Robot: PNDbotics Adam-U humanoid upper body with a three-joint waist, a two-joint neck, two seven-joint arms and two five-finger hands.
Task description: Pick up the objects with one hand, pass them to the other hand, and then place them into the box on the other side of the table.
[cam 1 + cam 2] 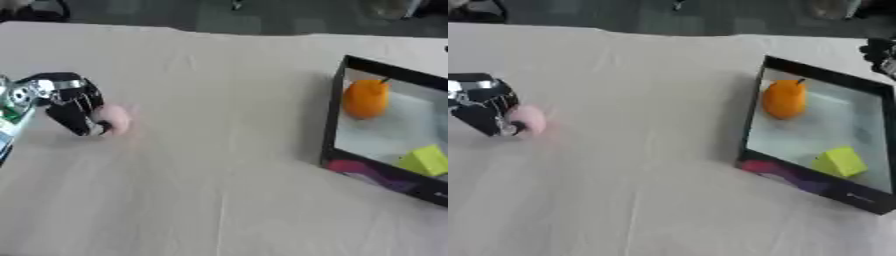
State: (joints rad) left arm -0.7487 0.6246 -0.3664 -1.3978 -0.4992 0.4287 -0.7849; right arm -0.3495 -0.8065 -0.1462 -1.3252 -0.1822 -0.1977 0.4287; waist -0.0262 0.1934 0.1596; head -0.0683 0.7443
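Pick-up step: black left hand point(74, 107), fingers curled about the soft pink round object point(114, 120) low at the left of the cloth-covered surface point(219, 175); next, seemingly, lift toward the right hand point(878, 52), fingers unreadable, beside the black-rimmed box point(750, 125).

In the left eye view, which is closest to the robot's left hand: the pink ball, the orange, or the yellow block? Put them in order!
From the left hand, at the table's left side:
1. Pink ball: right at the fingers.
2. Orange: across the table, at the far end of the box.
3. Yellow block: farthest, in the box's near right part.
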